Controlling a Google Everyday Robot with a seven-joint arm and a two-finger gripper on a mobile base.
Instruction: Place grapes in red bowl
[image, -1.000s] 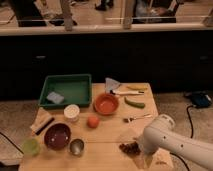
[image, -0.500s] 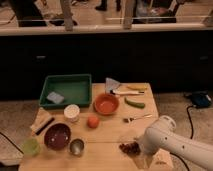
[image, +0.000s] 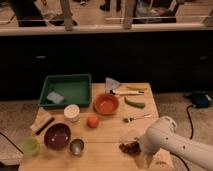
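Lying near the front right edge of the light wooden table (image: 107, 134), the small bunch of dark reddish-purple grapes (image: 130, 147) rests on the tabletop, well apart from the bright orange-red round bowl (image: 106, 104) at mid-table. Just to the bunch's right, the white arm's two-finger gripper (image: 142, 148) is down low, jaws spread apart and clamped on nothing. A round orange fruit (image: 92, 121) sits below the bowl, with a dark maroon bowl (image: 57, 136) and a small metal cup (image: 76, 146) front left.

One raised view, facing down over the table (image: 107, 134), pincer (image: 141, 150) at lower right.
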